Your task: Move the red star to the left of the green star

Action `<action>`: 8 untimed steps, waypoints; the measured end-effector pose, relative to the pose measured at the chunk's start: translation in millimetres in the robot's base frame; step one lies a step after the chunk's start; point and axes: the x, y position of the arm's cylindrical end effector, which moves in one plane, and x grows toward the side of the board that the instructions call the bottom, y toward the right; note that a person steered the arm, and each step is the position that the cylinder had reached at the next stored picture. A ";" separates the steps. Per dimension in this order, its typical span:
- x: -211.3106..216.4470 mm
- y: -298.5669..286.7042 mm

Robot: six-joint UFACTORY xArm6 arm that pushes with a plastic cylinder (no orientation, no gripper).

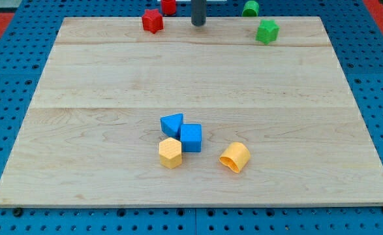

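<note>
my tip (pixel 198 24) sits at the counter's (pixel 113 78) top edge, between the red star (pixel 153 21) to the view's left and the green star (pixel 267 31) to the view's right, touching neither. there's no gripper on this rig, just the rod. a red cylinder (pixel 168 6) sits just above the red star, a green cylinder (pixel 250 8) just above the green star. low in the view a blue triangle (pixel 171 123), blue cube (pixel 191 138) and yellow hexagon (pixel 170 153) cluster together, with a yellow cylinder (pixel 235 157) near them on the right.
</note>
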 end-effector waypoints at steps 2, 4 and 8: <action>18.1 -214.0; -54.4 -202.0; -44.2 79.2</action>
